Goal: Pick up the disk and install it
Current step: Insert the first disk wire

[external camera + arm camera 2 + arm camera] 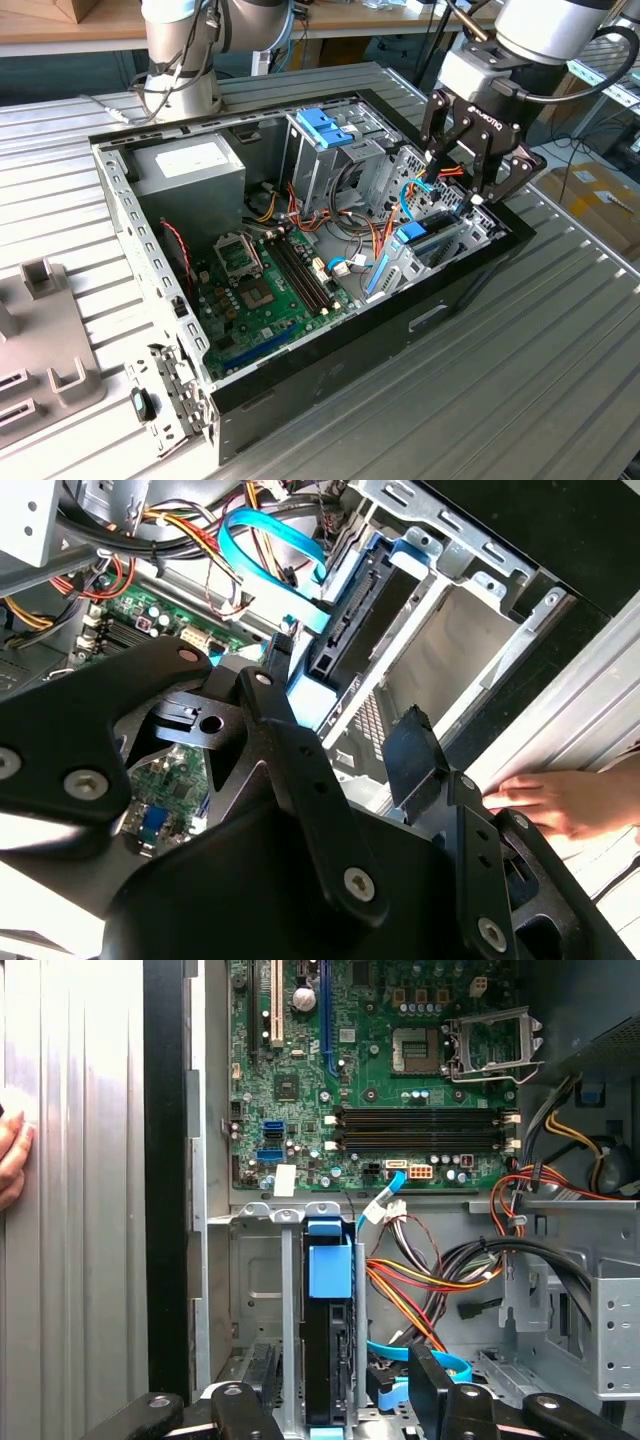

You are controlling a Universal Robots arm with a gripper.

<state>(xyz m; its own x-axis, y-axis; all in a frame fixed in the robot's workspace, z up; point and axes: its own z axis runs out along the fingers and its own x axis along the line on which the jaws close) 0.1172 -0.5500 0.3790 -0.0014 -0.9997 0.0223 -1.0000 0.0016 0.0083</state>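
The disk (413,238) stands on edge in the metal bay at the case's corner on the exterior view's right. Its light-blue carrier rail frames a dark body. In the first wrist view the disk (328,1345) sits in the slot with a blue tab on its end. In the second wrist view the disk (352,630) lies beyond the fingertips. My gripper (458,190) hangs just above the bay, open, with nothing held. Its black fingers (412,748) straddle the disk's line without touching it. In the first wrist view the gripper (345,1385) sits over the disk's near end.
The open computer case (450,300) lies on a ribbed metal table. A blue bracket (325,128) tops the tall drive cage, and loose cables (380,240) crowd the bay. A person's hand (560,800) rests outside the case wall. A grey fixture (40,330) lies on the exterior view's left.
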